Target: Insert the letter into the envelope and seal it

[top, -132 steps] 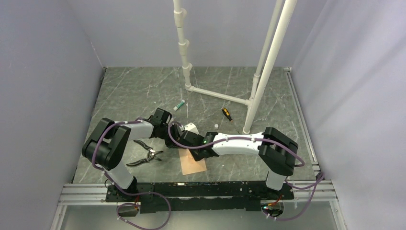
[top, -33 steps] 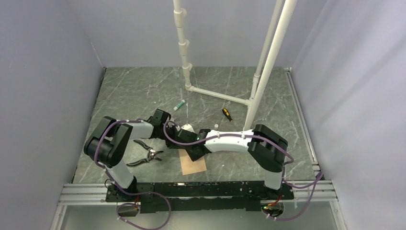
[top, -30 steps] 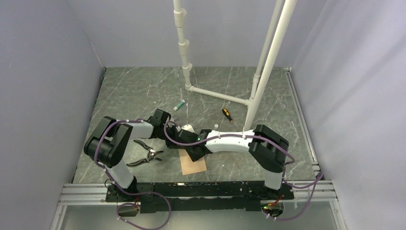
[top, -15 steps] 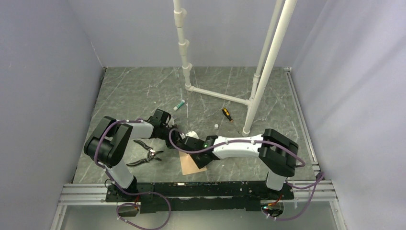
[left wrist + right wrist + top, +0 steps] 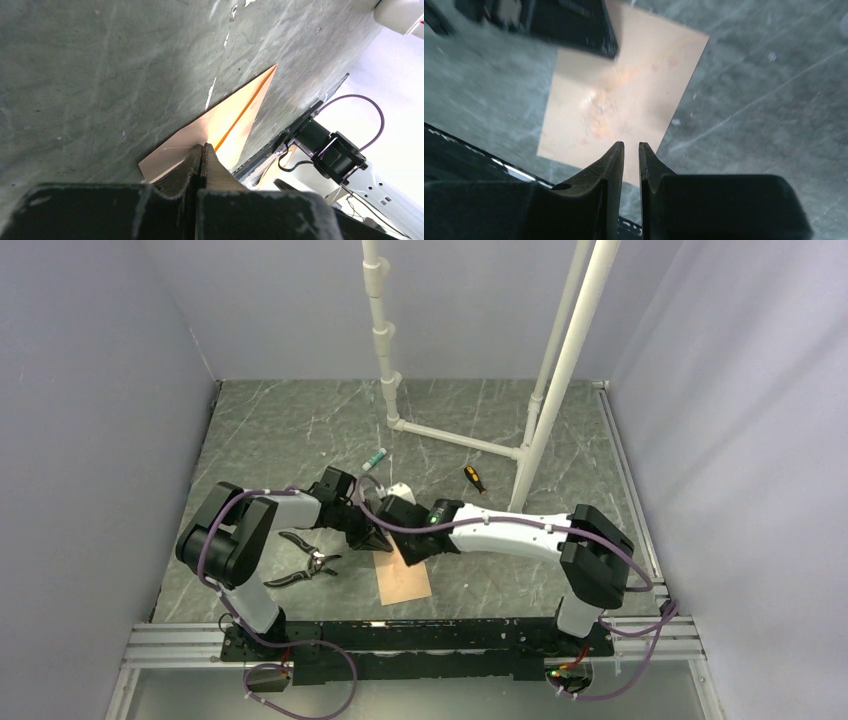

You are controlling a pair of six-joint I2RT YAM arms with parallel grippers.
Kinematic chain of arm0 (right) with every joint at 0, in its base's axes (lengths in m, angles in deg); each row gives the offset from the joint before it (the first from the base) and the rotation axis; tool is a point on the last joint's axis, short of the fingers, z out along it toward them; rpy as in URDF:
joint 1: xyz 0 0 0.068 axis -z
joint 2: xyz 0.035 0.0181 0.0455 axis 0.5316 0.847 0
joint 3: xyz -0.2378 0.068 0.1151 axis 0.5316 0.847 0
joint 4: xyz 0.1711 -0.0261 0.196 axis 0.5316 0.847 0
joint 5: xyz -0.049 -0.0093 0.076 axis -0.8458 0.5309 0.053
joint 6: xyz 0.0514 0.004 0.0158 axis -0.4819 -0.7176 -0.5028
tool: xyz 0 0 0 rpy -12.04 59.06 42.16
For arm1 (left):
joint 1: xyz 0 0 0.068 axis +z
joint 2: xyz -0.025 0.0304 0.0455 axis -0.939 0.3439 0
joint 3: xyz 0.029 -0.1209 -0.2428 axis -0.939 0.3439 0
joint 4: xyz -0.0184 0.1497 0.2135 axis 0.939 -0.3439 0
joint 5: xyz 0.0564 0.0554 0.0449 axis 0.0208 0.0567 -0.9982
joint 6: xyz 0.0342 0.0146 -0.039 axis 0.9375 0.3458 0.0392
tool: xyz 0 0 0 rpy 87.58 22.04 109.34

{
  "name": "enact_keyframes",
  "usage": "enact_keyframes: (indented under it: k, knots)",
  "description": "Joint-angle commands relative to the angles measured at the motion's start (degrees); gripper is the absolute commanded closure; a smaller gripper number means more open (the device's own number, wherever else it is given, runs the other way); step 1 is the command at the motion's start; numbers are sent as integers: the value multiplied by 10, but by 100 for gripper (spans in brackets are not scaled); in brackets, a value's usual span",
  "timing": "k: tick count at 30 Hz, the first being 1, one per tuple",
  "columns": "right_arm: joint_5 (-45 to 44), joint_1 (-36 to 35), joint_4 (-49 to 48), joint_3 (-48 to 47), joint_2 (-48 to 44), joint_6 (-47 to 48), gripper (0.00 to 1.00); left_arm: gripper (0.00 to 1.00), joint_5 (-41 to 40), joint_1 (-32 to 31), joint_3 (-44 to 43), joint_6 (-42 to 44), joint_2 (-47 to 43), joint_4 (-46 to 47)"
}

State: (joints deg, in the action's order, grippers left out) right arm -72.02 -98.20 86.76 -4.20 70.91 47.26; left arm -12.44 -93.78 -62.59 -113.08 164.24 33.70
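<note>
One pinkish-tan envelope (image 5: 405, 580) lies flat on the marble table near the front rail. It shows as a plain rectangle in the right wrist view (image 5: 624, 95). The letter is not seen apart from it. My left gripper (image 5: 380, 540) is shut, with its tips (image 5: 202, 145) on the envelope's far left corner (image 5: 235, 115), where an orange fold line shows. My right gripper (image 5: 418, 550) hangs just above the envelope's far part. Its jaws (image 5: 631, 144) are nearly together with a thin slit and hold nothing. The left gripper also shows in the right wrist view (image 5: 574, 25).
Black-handled pliers (image 5: 305, 565) lie left of the envelope. A green-capped tube (image 5: 374, 459) and a small screwdriver (image 5: 474, 479) lie farther back. A white pipe frame (image 5: 455, 438) stands behind them. The metal rail (image 5: 420, 635) runs along the near edge.
My right gripper has risen a little over the envelope's far part. The left gripper and the envelope have stayed put.
</note>
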Motion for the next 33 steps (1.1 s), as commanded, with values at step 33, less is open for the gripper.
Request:
enact_keyframes:
  k: [33]
  knots:
    - [36,25,-86,-29,112,29,100,97,-86,-5,30,53,56,-42]
